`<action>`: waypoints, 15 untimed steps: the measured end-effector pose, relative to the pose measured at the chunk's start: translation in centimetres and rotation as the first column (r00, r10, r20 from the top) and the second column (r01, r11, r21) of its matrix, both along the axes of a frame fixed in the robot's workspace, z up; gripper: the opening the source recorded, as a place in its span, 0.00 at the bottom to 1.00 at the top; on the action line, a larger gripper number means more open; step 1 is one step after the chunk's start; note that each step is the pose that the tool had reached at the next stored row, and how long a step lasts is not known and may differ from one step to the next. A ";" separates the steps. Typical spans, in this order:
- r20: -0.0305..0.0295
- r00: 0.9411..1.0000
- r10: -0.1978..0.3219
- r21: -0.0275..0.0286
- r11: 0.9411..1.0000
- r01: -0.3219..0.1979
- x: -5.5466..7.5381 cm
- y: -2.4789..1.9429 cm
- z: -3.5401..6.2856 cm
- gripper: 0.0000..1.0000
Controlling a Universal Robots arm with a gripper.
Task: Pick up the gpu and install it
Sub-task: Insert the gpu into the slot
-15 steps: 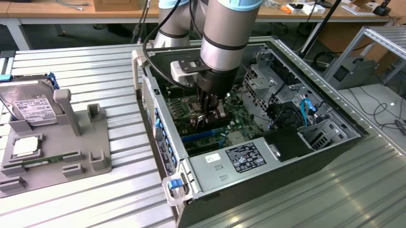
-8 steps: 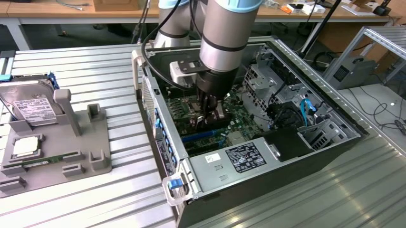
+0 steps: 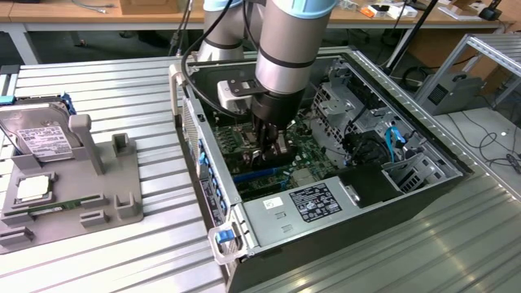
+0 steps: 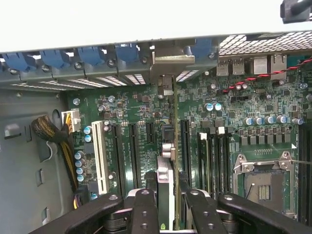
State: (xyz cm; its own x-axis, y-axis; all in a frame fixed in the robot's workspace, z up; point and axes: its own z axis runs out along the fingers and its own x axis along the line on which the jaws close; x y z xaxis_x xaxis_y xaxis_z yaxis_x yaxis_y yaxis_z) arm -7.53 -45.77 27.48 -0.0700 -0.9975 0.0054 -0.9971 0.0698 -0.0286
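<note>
The gpu (image 4: 167, 148) is seen edge-on in the wrist view, standing upright over the motherboard's dark expansion slots (image 4: 132, 156). Its silvery bracket (image 4: 168, 61) lies against the case's rear slot openings. My gripper (image 4: 167, 200) is shut on the card's near end, one black finger (image 4: 144, 207) on each side. In the exterior view the gripper (image 3: 267, 152) reaches down into the open computer case (image 3: 204, 152) with the gpu (image 3: 279, 144) between its fingers, low over the green motherboard. Whether the card's edge sits in a slot I cannot tell.
A white slot (image 4: 100, 156), memory slots and the CPU socket (image 4: 263, 180) flank the card. Drive cages and blue cables (image 3: 391, 143) fill the case's far side. On the exterior view's left, a grey fixture (image 3: 114, 201) holds a hard drive (image 3: 36, 131), a processor (image 3: 33, 188) and a memory stick (image 3: 61, 206).
</note>
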 end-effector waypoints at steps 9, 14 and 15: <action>0.000 1.000 0.000 0.000 1.000 0.000 0.0 -0.16 -0.45 0.27; 0.000 1.000 -0.001 0.000 1.000 0.001 0.0 -0.16 -0.62 0.27; 0.000 1.000 -0.001 0.000 1.000 0.001 0.0 -0.16 -0.68 0.27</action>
